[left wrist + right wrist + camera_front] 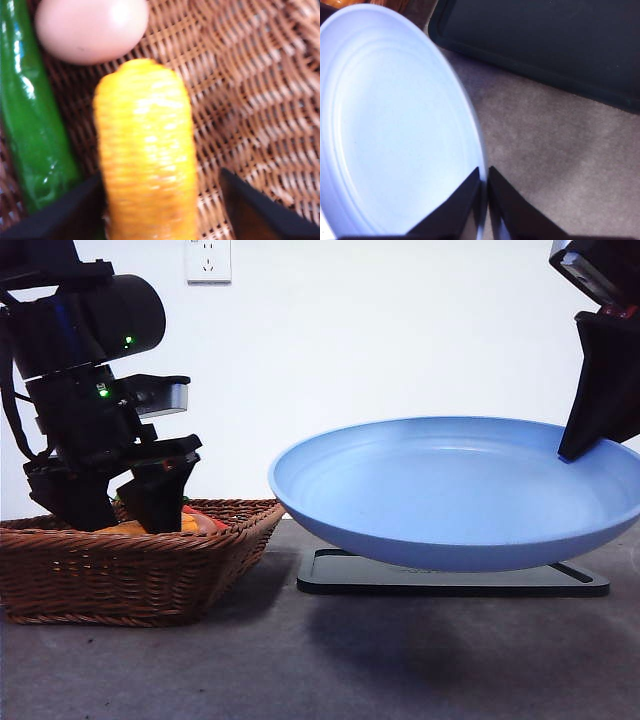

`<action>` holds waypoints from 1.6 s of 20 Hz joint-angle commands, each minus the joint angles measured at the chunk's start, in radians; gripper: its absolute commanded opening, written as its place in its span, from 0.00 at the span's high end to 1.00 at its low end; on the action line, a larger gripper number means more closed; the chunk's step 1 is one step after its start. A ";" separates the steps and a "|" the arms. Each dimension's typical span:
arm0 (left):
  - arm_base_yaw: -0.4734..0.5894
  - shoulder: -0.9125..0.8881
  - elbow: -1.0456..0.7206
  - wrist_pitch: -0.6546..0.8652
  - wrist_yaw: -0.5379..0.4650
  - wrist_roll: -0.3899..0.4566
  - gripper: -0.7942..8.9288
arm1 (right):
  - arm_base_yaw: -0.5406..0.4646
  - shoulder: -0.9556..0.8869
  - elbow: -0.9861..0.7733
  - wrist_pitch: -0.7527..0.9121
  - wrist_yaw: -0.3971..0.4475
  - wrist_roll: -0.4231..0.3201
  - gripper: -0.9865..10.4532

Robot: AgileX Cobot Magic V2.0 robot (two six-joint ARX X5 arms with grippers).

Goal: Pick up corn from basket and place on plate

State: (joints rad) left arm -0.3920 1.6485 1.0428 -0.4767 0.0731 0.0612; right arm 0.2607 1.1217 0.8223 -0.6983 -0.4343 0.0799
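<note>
Corn, a bumpy yellow-orange cob, lies in the wicker basket beside a green pepper and an egg. The left gripper reaches down, jaws spread astride it. The right gripper pinches the blue plate by its rim, aloft above a black tray.

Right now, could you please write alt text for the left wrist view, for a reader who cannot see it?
A yellow corn cob lies on the woven basket floor between the left gripper's two open black jaws. A pale egg sits just beyond its tip and a green pepper lies alongside.
</note>
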 commanded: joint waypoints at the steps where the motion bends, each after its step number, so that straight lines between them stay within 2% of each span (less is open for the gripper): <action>1: -0.008 0.021 0.018 0.000 -0.007 0.001 0.68 | 0.003 0.006 0.019 0.014 -0.009 0.011 0.91; 3: -0.008 0.021 0.018 -0.002 -0.007 -0.002 0.72 | 0.003 0.006 0.019 0.015 -0.008 0.011 0.91; 9: -0.010 -0.006 0.078 -0.053 0.023 -0.029 0.72 | 0.003 0.009 0.019 0.016 -0.004 0.026 0.91; 12: -0.019 -0.052 0.161 -0.079 0.135 -0.060 0.72 | 0.003 0.033 0.019 0.024 -0.002 0.045 0.91; 15: -0.048 -0.096 0.217 -0.068 0.353 -0.121 0.72 | -0.010 0.099 0.019 0.061 -0.011 0.078 0.91; 17: -0.093 -0.108 0.221 -0.058 0.448 -0.130 0.72 | -0.030 0.154 0.019 0.073 -0.021 0.097 0.91; 19: -0.155 -0.101 0.220 -0.061 0.455 -0.096 0.72 | -0.047 0.205 0.019 0.078 -0.099 0.105 0.91; 22: -0.258 -0.064 0.220 -0.046 0.442 -0.051 0.72 | -0.056 0.224 0.023 0.089 -0.132 0.120 0.91; 25: -0.324 -0.026 0.220 -0.048 0.385 -0.009 0.72 | -0.057 0.224 0.024 0.100 -0.188 0.127 0.91; 30: -0.371 0.032 0.220 -0.051 0.361 0.003 0.72 | -0.056 0.224 0.024 0.100 -0.200 0.126 0.91; 32: -0.377 0.055 0.220 -0.056 0.360 0.005 0.72 | -0.057 0.223 0.024 0.100 -0.228 0.126 0.91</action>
State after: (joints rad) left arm -0.7582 1.6802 1.2476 -0.5350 0.4358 0.0460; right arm 0.2020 1.3342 0.8249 -0.6086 -0.6472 0.1921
